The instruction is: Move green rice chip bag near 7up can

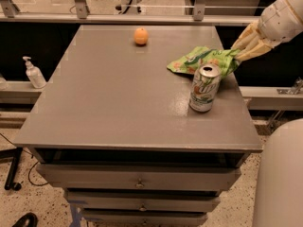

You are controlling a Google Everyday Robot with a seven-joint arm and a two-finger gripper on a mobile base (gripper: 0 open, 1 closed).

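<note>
The green rice chip bag (201,60) lies on the grey table (113,98) near its right edge, just behind the 7up can (204,88). The can stands upright and overlaps the bag's near edge in this view. My gripper (238,54) reaches in from the upper right and its pale fingers (248,44) are opening at the bag's right end.
A small orange fruit (140,36) sits at the back middle of the table. A hand sanitizer pump bottle (33,73) stands on a ledge to the left. Drawers sit below the table front. A white robot body part (279,178) fills the lower right.
</note>
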